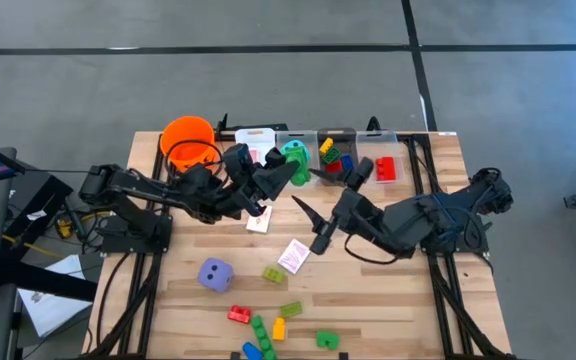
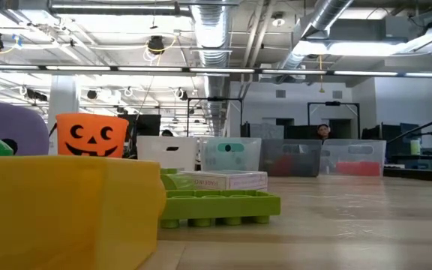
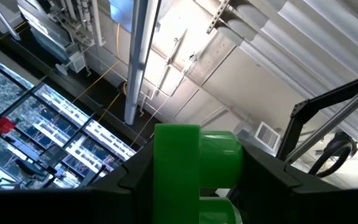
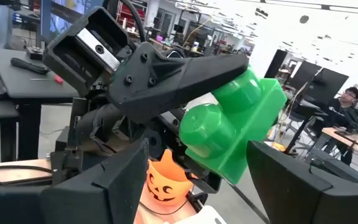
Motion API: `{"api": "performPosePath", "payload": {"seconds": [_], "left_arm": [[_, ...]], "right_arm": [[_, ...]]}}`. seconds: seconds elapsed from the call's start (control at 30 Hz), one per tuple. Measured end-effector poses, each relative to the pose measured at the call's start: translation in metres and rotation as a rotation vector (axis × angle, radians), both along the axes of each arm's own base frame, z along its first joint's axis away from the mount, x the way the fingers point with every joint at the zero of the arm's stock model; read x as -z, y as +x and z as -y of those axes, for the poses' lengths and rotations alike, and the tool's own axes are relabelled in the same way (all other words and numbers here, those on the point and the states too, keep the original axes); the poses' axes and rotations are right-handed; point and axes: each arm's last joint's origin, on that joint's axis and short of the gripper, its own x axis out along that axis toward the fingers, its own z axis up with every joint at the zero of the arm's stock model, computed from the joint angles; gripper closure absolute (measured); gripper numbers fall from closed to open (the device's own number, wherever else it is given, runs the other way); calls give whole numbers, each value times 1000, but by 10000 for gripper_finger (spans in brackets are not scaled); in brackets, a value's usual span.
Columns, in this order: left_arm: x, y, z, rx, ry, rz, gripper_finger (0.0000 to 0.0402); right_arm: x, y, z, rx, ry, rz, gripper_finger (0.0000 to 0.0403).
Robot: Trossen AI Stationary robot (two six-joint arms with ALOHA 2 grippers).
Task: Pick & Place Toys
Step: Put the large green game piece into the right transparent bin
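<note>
Item 1, held brick: your left gripper (image 1: 290, 172) stood raised over the back middle of the tabletop (image 1: 398, 300), its dark fingers (image 4: 185, 74) pinching one glossy green brick (image 4: 232, 127), a moulded plastic block with rounded studs. The left wrist view showed the same brick (image 3: 194, 165) seated between the two fingers.

Item 2, right gripper (image 1: 308, 228): it hung just beside the left one, near the tabletop's middle, its fingers spread and holding nothing.

Item 3, containers along the back edge: one orange bucket (image 1: 189, 140) with a pumpkin face, and a row of rectangular bins, one white (image 1: 253, 140), one dark grey and the others clear (image 1: 378, 160). You had a teal piece (image 1: 294, 152), mixed small bricks and one red brick (image 1: 385, 168) already lying in them.

Item 4, loose toys on the wooden slats:
- one purple die (image 1: 216, 274), rounded corners, dark dots;
- two playing cards, one (image 1: 294, 255) pink-backed, one (image 1: 258, 221) beside the left arm;
- one pale green brick (image 1: 273, 273) near the pink card;
- a front cluster of small studded bricks: one red (image 1: 238, 314), one yellow (image 1: 278, 328), one blue (image 1: 251, 351), one olive (image 1: 291, 310), and green ones (image 1: 327, 340), whose number you could not tell exactly.
</note>
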Motion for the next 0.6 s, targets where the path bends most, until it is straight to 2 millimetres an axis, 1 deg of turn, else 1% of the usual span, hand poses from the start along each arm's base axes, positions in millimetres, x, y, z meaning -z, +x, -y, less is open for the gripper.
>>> {"api": "performPosePath", "payload": {"seconds": [0.6], "left_arm": [[0, 0, -1, -7, -4, 0, 234]], "right_arm": [[0, 0, 0, 11, 10, 6, 137]]}}
